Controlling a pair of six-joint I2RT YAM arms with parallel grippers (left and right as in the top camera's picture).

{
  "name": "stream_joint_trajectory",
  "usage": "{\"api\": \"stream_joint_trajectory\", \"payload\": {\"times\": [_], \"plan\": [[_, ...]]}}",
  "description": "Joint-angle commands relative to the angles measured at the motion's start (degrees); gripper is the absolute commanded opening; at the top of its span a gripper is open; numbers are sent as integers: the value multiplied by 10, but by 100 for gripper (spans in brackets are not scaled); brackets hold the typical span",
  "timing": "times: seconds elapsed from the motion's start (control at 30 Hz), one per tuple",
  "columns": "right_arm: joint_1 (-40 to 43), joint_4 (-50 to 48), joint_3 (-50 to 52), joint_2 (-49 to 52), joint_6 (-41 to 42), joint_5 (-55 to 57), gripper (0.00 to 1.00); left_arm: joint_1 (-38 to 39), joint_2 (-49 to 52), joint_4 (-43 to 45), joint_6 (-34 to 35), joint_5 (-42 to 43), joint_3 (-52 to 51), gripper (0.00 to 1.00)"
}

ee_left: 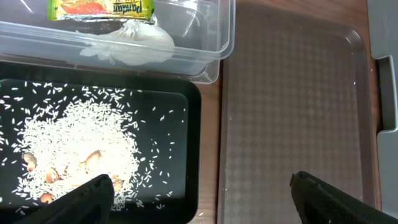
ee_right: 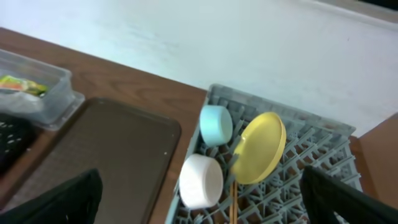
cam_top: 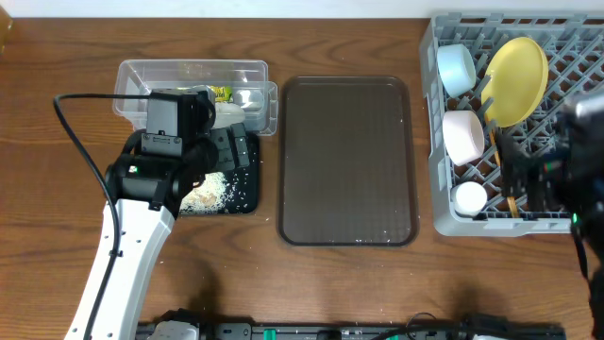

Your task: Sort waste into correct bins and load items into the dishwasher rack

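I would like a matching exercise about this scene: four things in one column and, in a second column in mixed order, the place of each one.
Things:
1. wrapper
2. rice
3. plate
4. brown tray

Places:
A. in the rack
B. in the clear tub
C. between the clear tub and the rack
D. in the black tray

Pairs: 1-B, 2-D, 3-A, 4-C
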State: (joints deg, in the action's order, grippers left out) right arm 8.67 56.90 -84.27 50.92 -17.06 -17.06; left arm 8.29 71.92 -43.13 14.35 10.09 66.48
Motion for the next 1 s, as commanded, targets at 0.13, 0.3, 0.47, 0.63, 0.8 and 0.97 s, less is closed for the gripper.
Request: {"api": "stream_joint_trajectory", "payload": {"times": [0.13,0.3,0.47,0.63,0.8,0.97], "plan": [[-37,6,-1,-54,5,2,99,-2,3,-1,-5,-5,5,93],[-53,-16,29,-66,5,28,99,-2,3,-1,-5,-5,5,93],[-56,-161,201,-150,8,28,99,-2,3,-1,-5,-5,5,93],[-65,-343,428,-268,8,-4,99,-2,3,-1,-5,-5,5,93],[-80,-510,640,-379,8,-6,99,-2,3,-1,-5,-5,5,93],[-89,-590,772,-458,46,-5,99,-2,3,-1,-5,-5,5,93]]}}
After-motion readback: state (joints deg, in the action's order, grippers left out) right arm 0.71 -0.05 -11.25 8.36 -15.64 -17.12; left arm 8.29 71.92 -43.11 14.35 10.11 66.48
